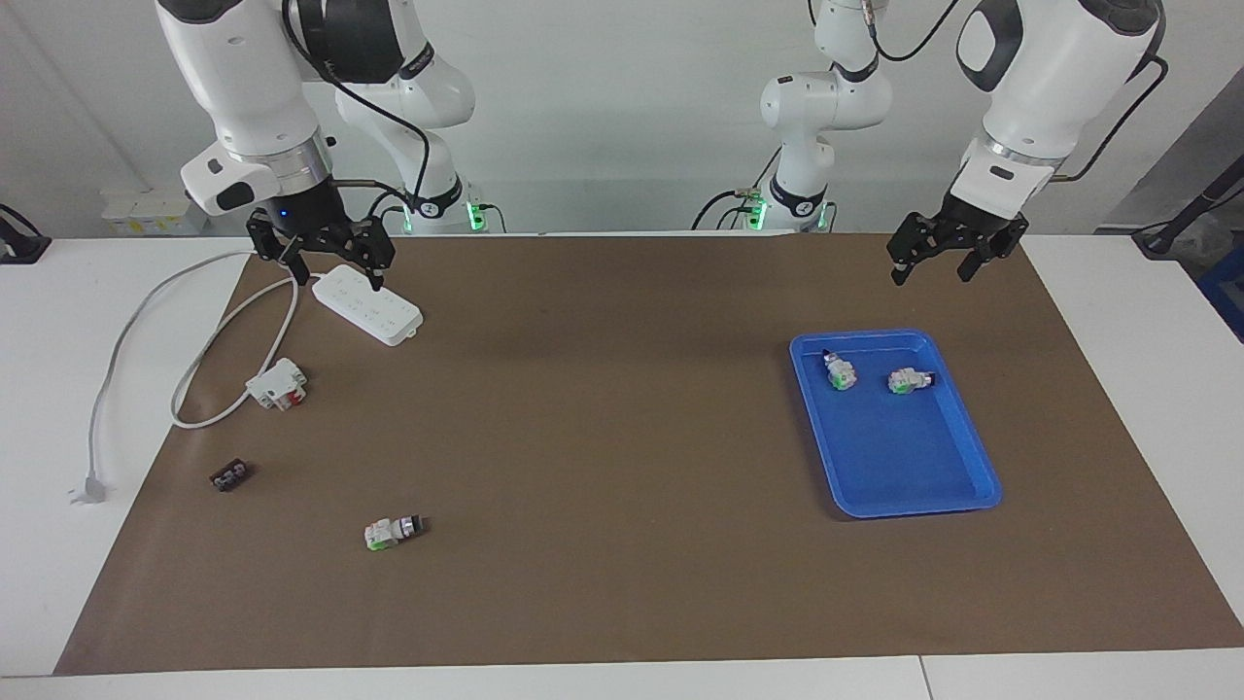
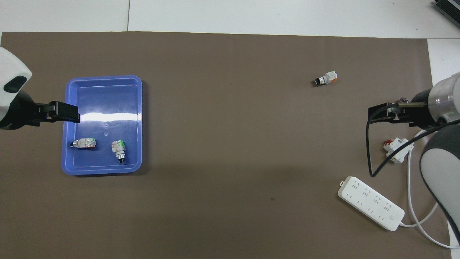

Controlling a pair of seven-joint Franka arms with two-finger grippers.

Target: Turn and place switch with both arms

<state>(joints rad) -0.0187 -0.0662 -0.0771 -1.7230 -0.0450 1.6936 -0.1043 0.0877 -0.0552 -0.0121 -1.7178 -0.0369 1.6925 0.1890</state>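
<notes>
The switch (image 1: 395, 531) lies by itself on the brown mat (image 1: 622, 467), toward the right arm's end of the table and far from the robots. It lies on its side, with its long way running mostly across the table from one arm's end to the other, a bit slanted. Its round black knob end points toward the middle of the table. The right gripper (image 1: 328, 255) hangs in the air over the mat between the white power strip (image 1: 367, 304) and the switch, with its jaws spread wide and nothing in them. The switch is farther from the robots than the strip, well apart from it, so this arm looks like the one that should go and get it. The left gripper (image 1: 956, 255) hangs by the blue tray (image 1: 977, 442), at the left arm's end, also spread open and holding nothing. It waits there, well apart from the switch. Two other small switches (image 1: 840, 371) lie inside the tray. The overhead view shows the orange face of the switch (image 2: 326, 78), which the facing view does not. The facing view shows that both grippers are up off the table, which is hard to tell from above.
</notes>
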